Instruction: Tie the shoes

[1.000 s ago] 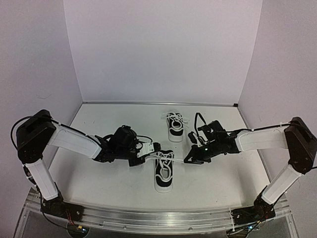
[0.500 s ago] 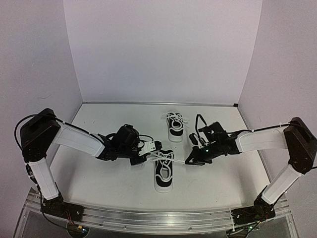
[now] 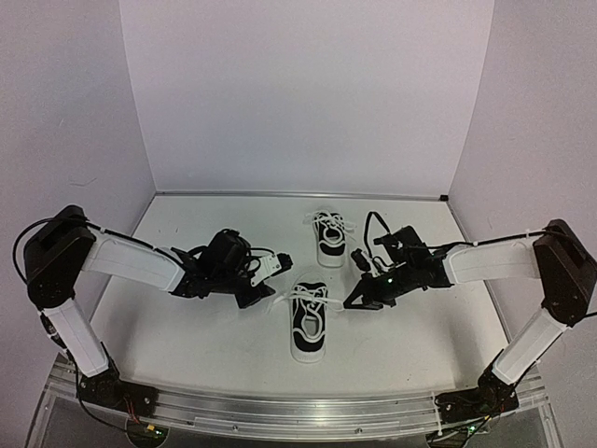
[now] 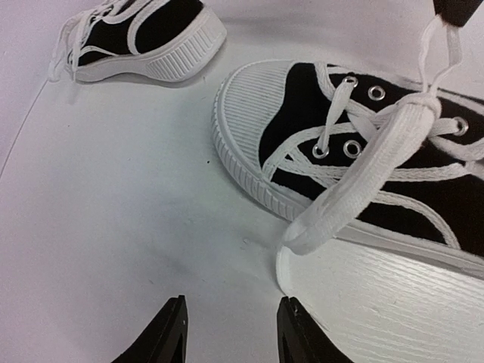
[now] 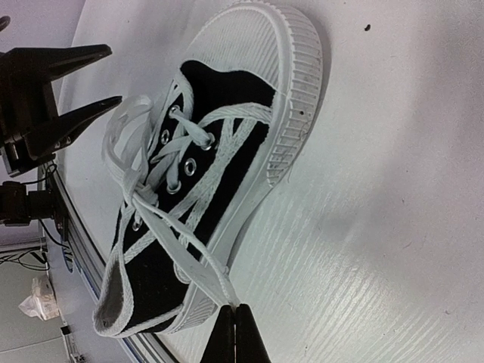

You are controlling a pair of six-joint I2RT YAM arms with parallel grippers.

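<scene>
The nearer of the two shoes (image 3: 309,329) sits on the white table (image 3: 187,345) midway between the arms, toe cap pointing away from their bases. Its black upper is crossed by a loose tangle of white lace (image 5: 198,253). One strand runs off the shoe's right side, taut, into the right gripper (image 5: 235,310), whose fingers are pressed together on it just beside the sole and low over the table. A flat loop of the same lace (image 4: 355,189) droops over the shoe's left side and onto the table, lying between the shoe and the left gripper (image 4: 231,302). That gripper hovers just beside the loop with its fingers parted and nothing between them, aimed at the shoe's side.

The second shoe (image 3: 328,238) stands farther back, close beyond the first shoe's toe and apart from it, its laces in a loose heap on top. The right arm's wrist (image 3: 396,252) reaches in just to the right of that shoe; the left arm (image 3: 140,261) stretches in low from the other side. Plain pale walls (image 3: 308,93) close in the table on three sides, and a metal rail (image 3: 298,411) carrying both arm bases runs along the near edge.
</scene>
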